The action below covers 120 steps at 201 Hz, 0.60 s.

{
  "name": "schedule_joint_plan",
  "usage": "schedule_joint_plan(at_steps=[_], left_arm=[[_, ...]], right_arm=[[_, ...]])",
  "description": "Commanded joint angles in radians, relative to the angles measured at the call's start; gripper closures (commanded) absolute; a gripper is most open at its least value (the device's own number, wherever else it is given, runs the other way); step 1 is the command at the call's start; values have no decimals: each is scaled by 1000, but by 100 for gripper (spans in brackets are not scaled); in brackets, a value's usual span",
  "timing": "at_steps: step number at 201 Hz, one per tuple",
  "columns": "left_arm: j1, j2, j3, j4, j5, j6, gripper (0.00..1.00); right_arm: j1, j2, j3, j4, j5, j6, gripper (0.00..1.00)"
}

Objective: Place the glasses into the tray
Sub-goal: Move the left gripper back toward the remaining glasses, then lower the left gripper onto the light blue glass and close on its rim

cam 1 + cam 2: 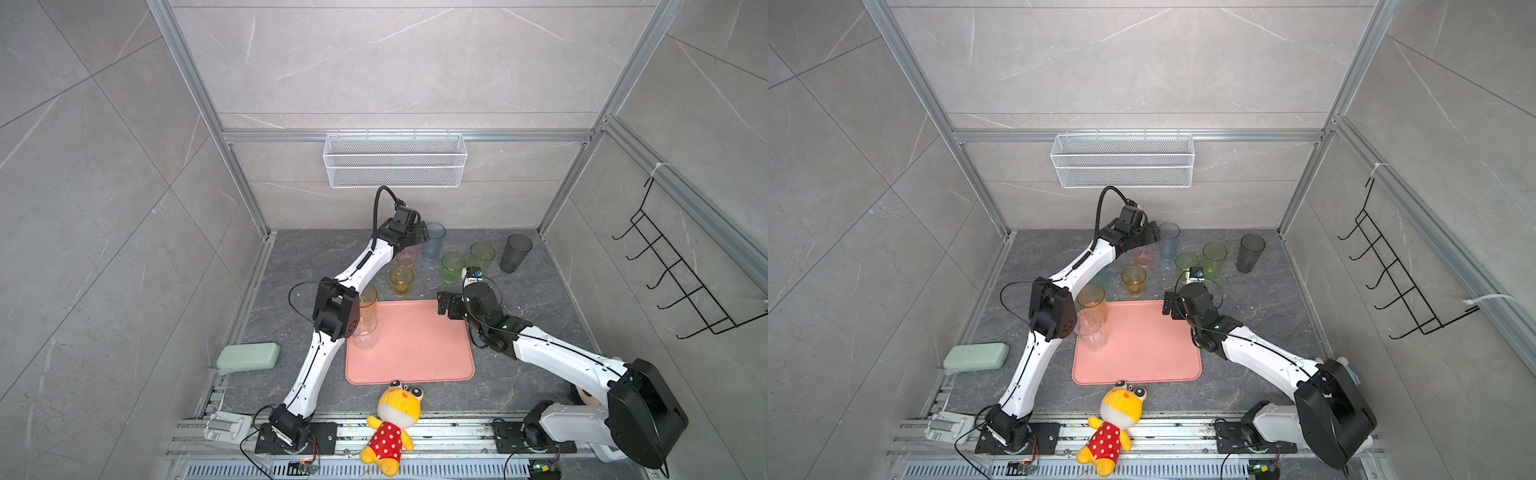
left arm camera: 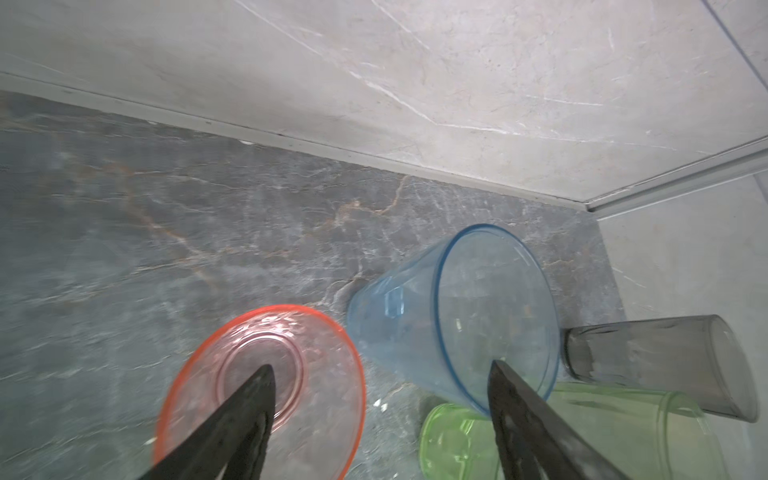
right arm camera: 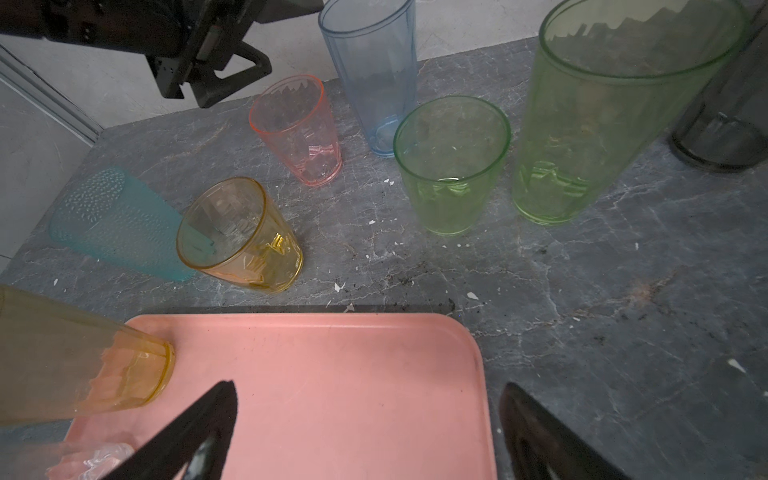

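The salmon-pink tray lies mid-table. On its left side stand a tall amber glass and a clear glass. Behind the tray stand a short yellow glass, a pink glass, a blue glass, two green glasses and a smoky grey glass. A teal glass stands behind the left arm. My left gripper is open, one finger over the pink glass and one over the blue glass. My right gripper hangs open and empty over the tray's far right corner.
A white wire basket hangs on the back wall and a black hook rack on the right wall. A yellow plush toy lies at the front edge. A pale green case lies front left.
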Motion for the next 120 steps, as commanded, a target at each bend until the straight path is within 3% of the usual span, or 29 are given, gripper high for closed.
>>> schedule_joint_plan(at_steps=[1,74,120], left_arm=[[-7,26,60,60,55,-45,21],[-9,114,163,52,77,-66,29],[-8,120,168,46,78,-62,45]], right_arm=[[5,-15,-12,14,7,16,1],[5,1,1,0,7,17,1],[4,7,5,-4,8,17,1]])
